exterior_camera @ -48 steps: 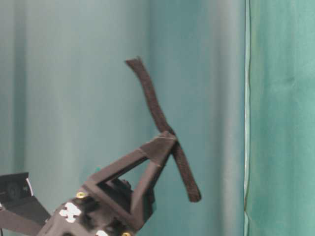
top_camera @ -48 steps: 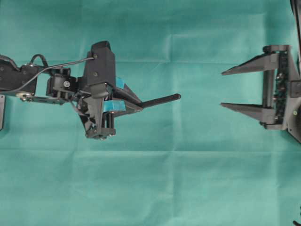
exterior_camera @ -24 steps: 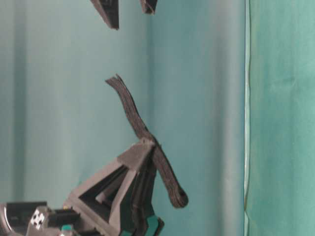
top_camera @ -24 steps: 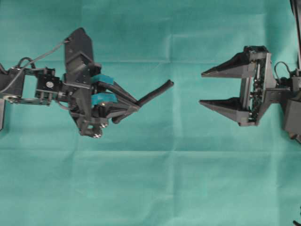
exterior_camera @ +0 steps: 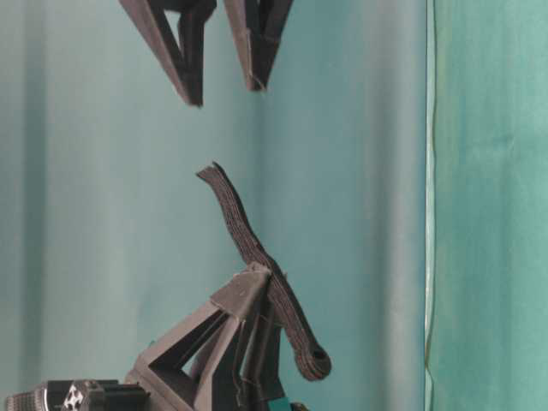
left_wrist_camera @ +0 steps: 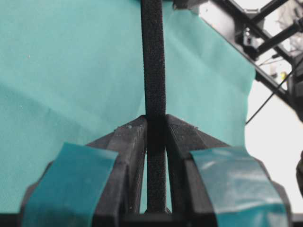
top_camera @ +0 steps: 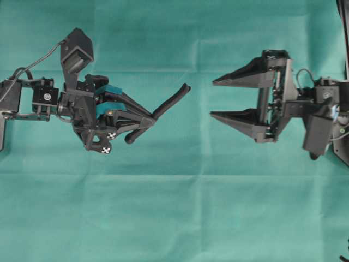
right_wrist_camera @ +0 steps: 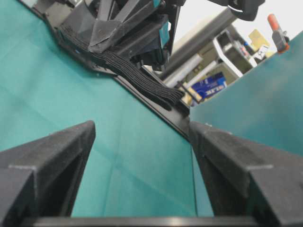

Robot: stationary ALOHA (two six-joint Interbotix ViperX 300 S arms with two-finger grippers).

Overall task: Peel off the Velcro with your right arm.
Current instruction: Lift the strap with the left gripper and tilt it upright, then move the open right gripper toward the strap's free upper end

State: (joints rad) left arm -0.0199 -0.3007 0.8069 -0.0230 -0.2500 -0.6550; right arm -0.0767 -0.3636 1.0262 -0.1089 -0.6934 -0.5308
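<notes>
The Velcro [top_camera: 170, 101] is a slim black strip held in the air over the green cloth. My left gripper [top_camera: 151, 116], with teal patches, is shut on its middle. In the left wrist view the Velcro [left_wrist_camera: 154, 71] runs straight up between the two pinching fingers [left_wrist_camera: 125, 142]. From table level the Velcro [exterior_camera: 248, 244] curves up, with its knobbed end low. My right gripper [top_camera: 212, 99] faces it from the right, open, a short gap from the strip's free end. In the right wrist view the Velcro [right_wrist_camera: 137, 73] lies ahead of the open fingers [right_wrist_camera: 61, 146].
Green cloth [top_camera: 174, 213] covers the table and a green curtain [exterior_camera: 488, 205] hangs behind. A shelf with boxes and a clamp [right_wrist_camera: 277, 28] shows beyond the table in the right wrist view.
My right gripper has moved left toward the Velcro's free end, staying open. My left gripper has rotated and shifted slightly left, tilting the strip, and keeps its hold.
</notes>
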